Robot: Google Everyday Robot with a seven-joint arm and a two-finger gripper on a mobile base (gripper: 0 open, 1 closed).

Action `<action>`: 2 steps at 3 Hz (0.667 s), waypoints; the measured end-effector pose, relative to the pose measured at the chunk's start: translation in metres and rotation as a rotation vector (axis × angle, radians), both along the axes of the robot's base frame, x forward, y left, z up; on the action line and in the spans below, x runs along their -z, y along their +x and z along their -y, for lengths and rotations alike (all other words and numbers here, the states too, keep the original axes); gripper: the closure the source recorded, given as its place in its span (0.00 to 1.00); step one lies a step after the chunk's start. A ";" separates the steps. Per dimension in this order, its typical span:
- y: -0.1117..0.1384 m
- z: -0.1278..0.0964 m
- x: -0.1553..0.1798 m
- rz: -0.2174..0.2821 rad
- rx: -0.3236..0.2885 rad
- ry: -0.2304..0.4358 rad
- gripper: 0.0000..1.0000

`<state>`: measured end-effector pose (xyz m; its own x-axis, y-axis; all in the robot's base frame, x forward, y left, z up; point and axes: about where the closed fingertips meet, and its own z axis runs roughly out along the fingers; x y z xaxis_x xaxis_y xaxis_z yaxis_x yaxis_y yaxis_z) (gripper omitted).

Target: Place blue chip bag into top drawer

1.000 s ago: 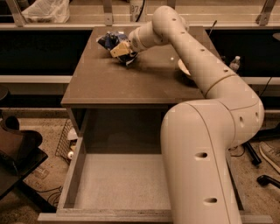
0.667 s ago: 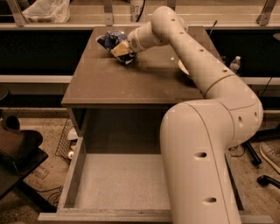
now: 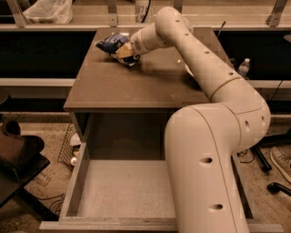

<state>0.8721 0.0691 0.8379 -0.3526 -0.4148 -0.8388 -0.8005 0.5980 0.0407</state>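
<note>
The blue chip bag, dark-blue crumpled foil with white patches, lies at the far left of the brown cabinet top. My gripper is at the bag's right end, touching it, with the arm reaching in from the right across the top. The top drawer is pulled wide open below the cabinet's front edge, and its flat grey-brown bottom is bare. My arm's big lower link hides the drawer's right part.
A white bowl peeks out behind my arm on the cabinet's right side. A clear plastic bag lies on the back ledge. A water bottle stands to the right. A wire basket and a dark chair are on the floor left.
</note>
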 end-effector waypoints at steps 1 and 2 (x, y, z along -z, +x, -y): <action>-0.007 -0.002 -0.024 0.035 -0.025 -0.014 1.00; -0.026 0.014 -0.056 0.088 -0.053 -0.055 1.00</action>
